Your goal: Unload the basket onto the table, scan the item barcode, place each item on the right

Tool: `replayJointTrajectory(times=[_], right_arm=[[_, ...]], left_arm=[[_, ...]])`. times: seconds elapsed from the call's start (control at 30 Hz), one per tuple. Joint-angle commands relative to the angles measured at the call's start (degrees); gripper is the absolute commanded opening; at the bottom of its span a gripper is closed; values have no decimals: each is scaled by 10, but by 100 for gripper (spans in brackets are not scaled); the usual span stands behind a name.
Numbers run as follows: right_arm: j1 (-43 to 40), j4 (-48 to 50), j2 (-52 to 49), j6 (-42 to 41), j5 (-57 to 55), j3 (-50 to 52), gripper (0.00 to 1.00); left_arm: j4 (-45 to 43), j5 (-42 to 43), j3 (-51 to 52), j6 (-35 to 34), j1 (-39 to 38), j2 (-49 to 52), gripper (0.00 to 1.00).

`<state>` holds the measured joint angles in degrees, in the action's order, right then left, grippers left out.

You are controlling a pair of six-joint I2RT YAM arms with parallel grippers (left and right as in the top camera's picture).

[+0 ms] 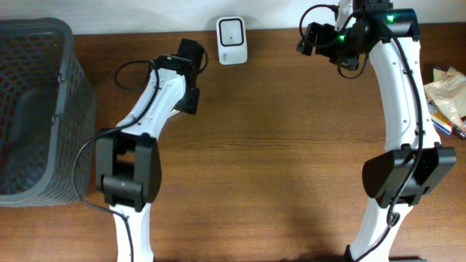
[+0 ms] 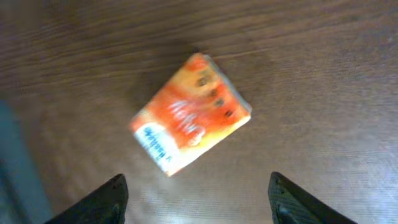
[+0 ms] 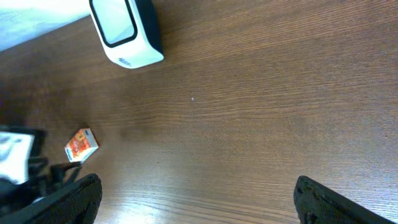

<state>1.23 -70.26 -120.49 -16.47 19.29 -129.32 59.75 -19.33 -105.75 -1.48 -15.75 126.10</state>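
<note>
The item is a small orange and white packet (image 2: 189, 115) lying flat on the wooden table, ahead of my left gripper (image 2: 196, 205). That gripper hangs above it, open, with nothing between its fingers. In the overhead view the left gripper (image 1: 189, 91) covers the packet. From the right wrist the packet (image 3: 81, 144) shows small at the left, and the white barcode scanner (image 3: 127, 31) stands at the top. The scanner (image 1: 231, 30) sits at the table's back edge. My right gripper (image 1: 313, 36) is raised at the back right, open and empty (image 3: 202, 202).
A grey mesh basket (image 1: 29, 109) stands at the table's left end. Several wrapped packets (image 1: 445, 94) lie at the right edge. Bare wood spreads between the two arms.
</note>
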Motion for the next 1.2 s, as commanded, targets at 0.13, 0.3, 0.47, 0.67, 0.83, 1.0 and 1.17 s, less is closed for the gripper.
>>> replayJointTrajectory(times=[0.13,0.3,0.47,0.67,0.83,1.0,1.17], right_arm=[[3,0,1,1,-9,-1,98],[3,0,1,1,-9,-1,98],[3,0,1,1,-9,-1,98],[3,0,1,1,-9,-1,98],[3,0,1,1,-9,-1,98],[3,0,1,1,-9,-1,98],[3,0,1,1,-9,-1,98]], left_arm=[[-19,26,0,78,6,57,68],[-48,20,0,78,23,78,59],[-42,42,0,75,45,92,30],[-24,230,0,58,46,92,0],[-28,564,0,21,46,92,0],[-35,721,0,-16,28,92,0],[-71,670,0,-90,-15,92,0]])
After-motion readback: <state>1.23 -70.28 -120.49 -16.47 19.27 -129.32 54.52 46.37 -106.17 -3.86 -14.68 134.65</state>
